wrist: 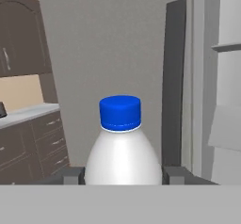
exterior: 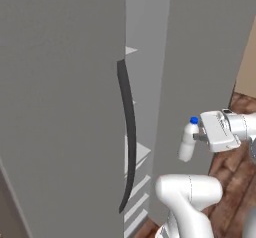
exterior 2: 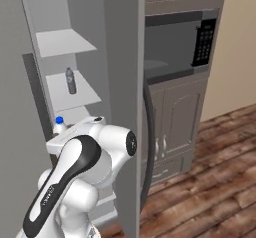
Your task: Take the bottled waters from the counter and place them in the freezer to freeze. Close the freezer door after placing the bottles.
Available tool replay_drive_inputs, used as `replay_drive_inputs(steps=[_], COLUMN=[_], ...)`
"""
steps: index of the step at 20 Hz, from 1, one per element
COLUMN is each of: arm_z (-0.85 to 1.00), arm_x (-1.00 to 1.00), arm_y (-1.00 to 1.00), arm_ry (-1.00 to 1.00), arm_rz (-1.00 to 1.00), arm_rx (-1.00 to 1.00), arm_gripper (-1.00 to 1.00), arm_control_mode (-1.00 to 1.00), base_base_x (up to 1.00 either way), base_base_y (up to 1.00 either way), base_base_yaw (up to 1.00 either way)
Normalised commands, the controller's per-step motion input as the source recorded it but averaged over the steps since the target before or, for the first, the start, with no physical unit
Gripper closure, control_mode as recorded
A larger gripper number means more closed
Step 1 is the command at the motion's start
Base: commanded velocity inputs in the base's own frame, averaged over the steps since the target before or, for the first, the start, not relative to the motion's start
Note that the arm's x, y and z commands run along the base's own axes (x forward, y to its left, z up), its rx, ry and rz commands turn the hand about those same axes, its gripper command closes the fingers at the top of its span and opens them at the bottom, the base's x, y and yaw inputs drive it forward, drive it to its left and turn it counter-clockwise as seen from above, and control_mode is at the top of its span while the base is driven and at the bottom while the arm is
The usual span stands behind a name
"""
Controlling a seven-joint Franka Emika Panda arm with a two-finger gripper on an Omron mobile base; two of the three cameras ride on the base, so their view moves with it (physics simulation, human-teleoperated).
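while the grey bottle (exterior 2: pixel 71 81) already stood on a freezer shelf (exterior 2: pixel 75 98), the gripper (exterior: pixel 199 137) clasped the whitish bottle (exterior: pixel 188 142) outside; placing it and closing the door (exterior: pixel 60 107) remained.

The freezer door (exterior: pixel 60 107) is standing wide open, leaving the shelves exposed beside the other door (exterior: pixel 200 82); the grey bottle (exterior 2: pixel 71 81) is taking part of the middle shelf (exterior 2: pixel 85 94).

A bottle (exterior: pixel 188 142) sits upright between the fingers of the end effector (exterior: pixel 200 137), just in front of the open freezer (exterior 2: pixel 75 42). A second bottle (exterior 2: pixel 71 81) stands on a middle shelf (exterior 2: pixel 82 96) inside. A microwave (exterior 2: pixel 180 44) is to the freezer's right.
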Motion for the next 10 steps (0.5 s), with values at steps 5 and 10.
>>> replay_drive_inputs(steps=[5, 10], arm_z=[0.00, 0.00], arm_x=[0.00, 0.00], arm_y=[0.00, 0.00], arm_ry=[0.00, 0.00], arm_rz=[0.00, 0.00], arm_rx=[0.00, 0.00], arm_gripper=[1.00, 1.00], arm_control_mode=[1.00, 1.00], base_base_x=[0.61, 0.48], base_base_y=[-0.01, -0.19], base_base_yaw=[0.06, 0.12])
